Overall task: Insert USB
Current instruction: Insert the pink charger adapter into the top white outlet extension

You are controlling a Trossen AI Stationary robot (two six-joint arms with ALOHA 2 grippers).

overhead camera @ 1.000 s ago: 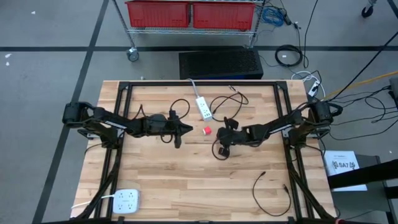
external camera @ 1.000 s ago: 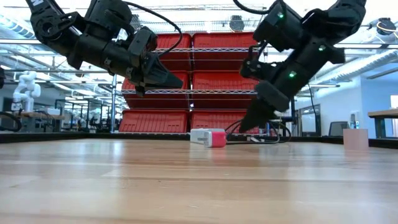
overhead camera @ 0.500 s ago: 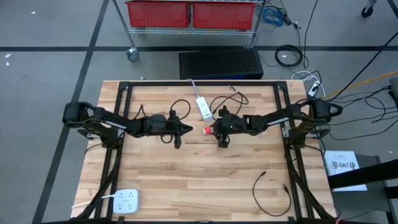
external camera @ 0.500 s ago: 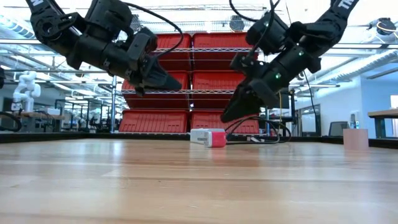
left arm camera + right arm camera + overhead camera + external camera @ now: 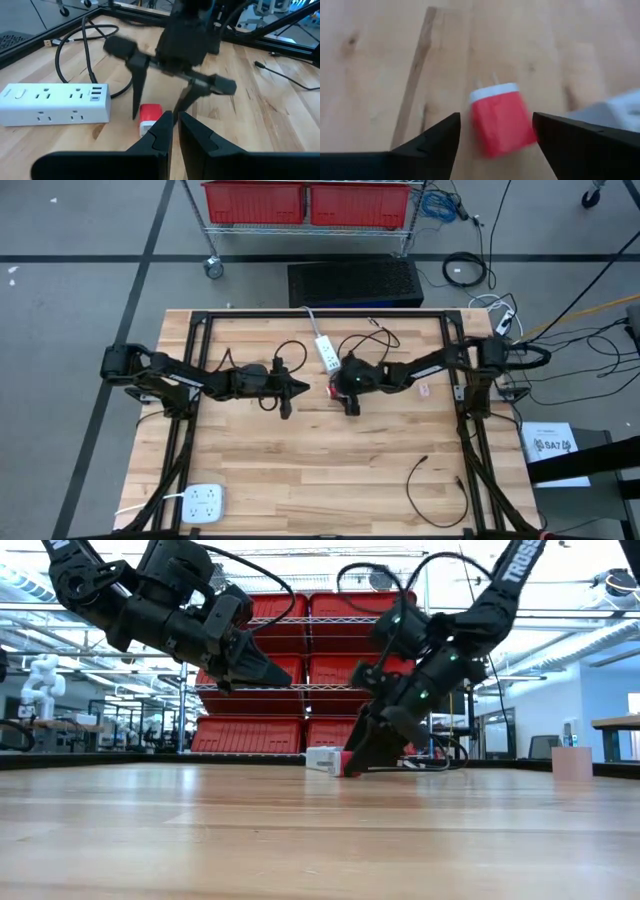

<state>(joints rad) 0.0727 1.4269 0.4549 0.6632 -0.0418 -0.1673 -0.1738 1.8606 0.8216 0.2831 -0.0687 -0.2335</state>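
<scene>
R gripper (image 5: 495,132) spread wide, low over red charger (image 5: 501,119), which lies on table (image 5: 300,470) just beside power strip (image 5: 326,353); nothing held. Step: reach to grab charger. Next: drop, straddle it, close. L gripper (image 5: 172,125) clenched, hovering nearby, apparently empty.

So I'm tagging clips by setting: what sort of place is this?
Probably a robotics lab or workshop: wire shelving with red storage bins behind the wooden table, loose cables on the concrete floor, and another white robot in the background.
</scene>
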